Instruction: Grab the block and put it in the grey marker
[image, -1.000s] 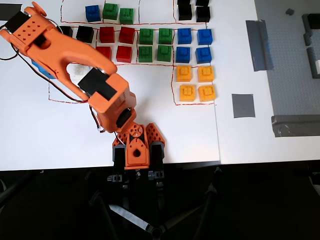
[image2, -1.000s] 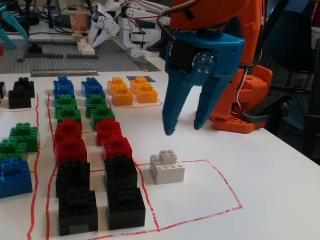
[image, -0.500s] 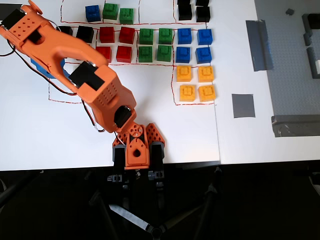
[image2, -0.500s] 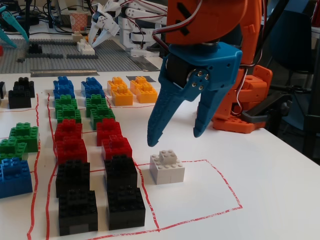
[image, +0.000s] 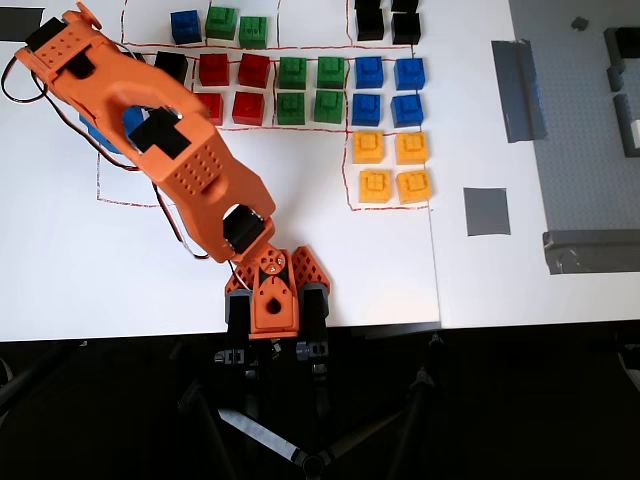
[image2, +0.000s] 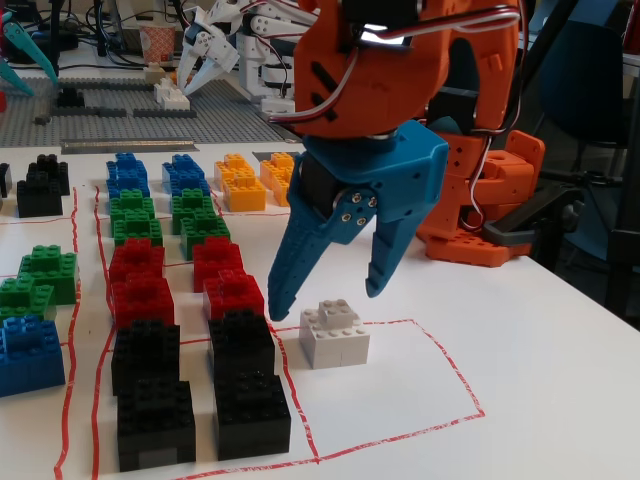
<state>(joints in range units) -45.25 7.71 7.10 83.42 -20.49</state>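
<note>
gripper (image2: 325, 300) hanging half open just above block (image2: 334, 333), holding nothing. block sitting in red outline beside black bricks (image2: 240, 345). risk: left finger catching black bricks, nudging block sideways on closing.

In the overhead view the orange arm (image: 185, 160) covers the block and most of the end effector, along with parts of the bricks beneath it near the worktop's far left corner. The grey studded baseplate (image: 580, 130) at the worktop's right edge is cut off by the picture's border. In the fixed view the grey marker lies out of sight, and the blue bricks (image2: 28, 350) at the left border are cropped.
</note>
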